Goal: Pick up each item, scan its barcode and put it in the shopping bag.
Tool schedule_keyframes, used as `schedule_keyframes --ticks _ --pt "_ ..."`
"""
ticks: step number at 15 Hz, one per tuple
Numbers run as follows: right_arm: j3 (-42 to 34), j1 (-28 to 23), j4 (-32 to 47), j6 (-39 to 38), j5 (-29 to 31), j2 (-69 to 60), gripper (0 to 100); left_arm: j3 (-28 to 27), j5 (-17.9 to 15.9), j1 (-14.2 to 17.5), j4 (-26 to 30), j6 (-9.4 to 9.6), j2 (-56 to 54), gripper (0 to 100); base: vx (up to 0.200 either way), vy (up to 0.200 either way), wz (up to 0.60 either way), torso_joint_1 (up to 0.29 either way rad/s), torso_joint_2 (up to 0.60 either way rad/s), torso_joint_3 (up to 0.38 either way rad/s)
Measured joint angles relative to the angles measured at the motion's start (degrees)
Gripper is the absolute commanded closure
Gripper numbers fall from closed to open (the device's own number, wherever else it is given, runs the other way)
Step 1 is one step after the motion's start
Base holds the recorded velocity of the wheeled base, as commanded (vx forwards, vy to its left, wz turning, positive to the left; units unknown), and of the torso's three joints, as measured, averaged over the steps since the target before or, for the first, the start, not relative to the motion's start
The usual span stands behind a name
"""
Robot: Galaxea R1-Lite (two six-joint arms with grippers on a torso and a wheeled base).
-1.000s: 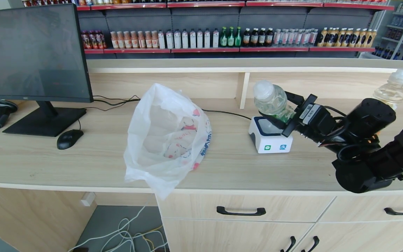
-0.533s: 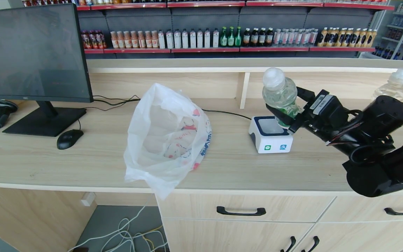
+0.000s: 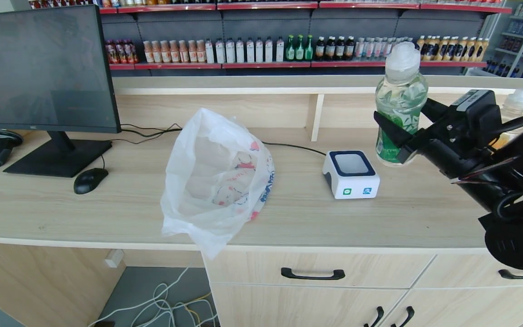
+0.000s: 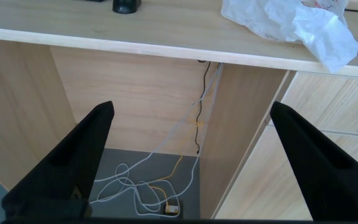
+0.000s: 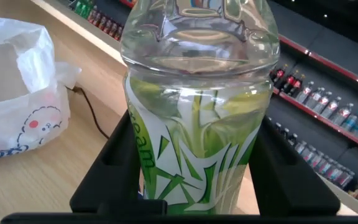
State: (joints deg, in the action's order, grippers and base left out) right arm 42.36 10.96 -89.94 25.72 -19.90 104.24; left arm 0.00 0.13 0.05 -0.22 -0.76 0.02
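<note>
Bottle: The clear bottle (image 3: 400, 104) has a white cap and a green leaf label. It stands straight up in the air above the counter. It is to the right of the scanner and not over it. In the right wrist view, the bottle (image 5: 197, 124) has pale liquid inside.
Right gripper: The right gripper (image 3: 402, 131) is closed tight on the lower part of the bottle, over the label. One black finger is on each side. The right wrist view shows the right gripper (image 5: 197, 180) hugging both sides of the label.
Scanner: The small white scanner (image 3: 351, 174) is a box with a dark window on top. It sits on the counter between the bag and the bottle. A black wire runs away from it toward the back.
Shopping bag: The white plastic shopping bag (image 3: 218, 177) stands open on the counter, left of the scanner. Its lower corner hangs over the front edge. The left wrist view shows that part of the shopping bag (image 4: 291, 22) drooping over the edge.
Left gripper: The left gripper (image 4: 188, 155) is wide open and holds nothing. It is at counter height, just off the counter's front edge, with loose cables (image 4: 148, 186) on the floor under it.
Counter: The counter (image 3: 107, 204) is light wood with drawers below.
Second bottle: Another clear bottle (image 3: 513, 106) stands at the far right, partly hidden behind the right arm.
Left end: A dark monitor (image 3: 39, 68), a black mouse (image 3: 90, 180) and a hand scanner (image 3: 0, 147) sit here.
Behind: Shelves (image 3: 288, 47) hold rows of drinks.
</note>
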Motion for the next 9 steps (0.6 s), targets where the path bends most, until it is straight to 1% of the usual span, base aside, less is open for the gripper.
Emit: schedule_keyframes --ticks 2,4,5,9 --pt "-4.36 0.37 -0.02 -5.52 4.11 -2.67 100 0.0 0.02 -0.05 -0.02 -0.02 0.0 0 0.0 0.0 0.0 0.0 0.0 0.0" --pt "-7.5 2.55 0.11 -14.18 12.21 -4.83 100 0.0 0.0 -0.05 -0.02 -0.02 0.0 0 0.0 0.0 0.0 0.0 0.0 0.0" --pt "-8.06 3.62 0.09 -16.64 15.08 -5.86 100 0.0 0.02 -0.05 -0.02 -0.02 0.0 0 0.0 0.0 0.0 0.0 0.0 0.0" --pt "-10.07 6.18 0.06 -18.4 15.99 -7.94 100 0.0 0.02 0.02 -0.02 -0.02 0.0 0 0.0 0.0 0.0 0.0 0.0 0.0"
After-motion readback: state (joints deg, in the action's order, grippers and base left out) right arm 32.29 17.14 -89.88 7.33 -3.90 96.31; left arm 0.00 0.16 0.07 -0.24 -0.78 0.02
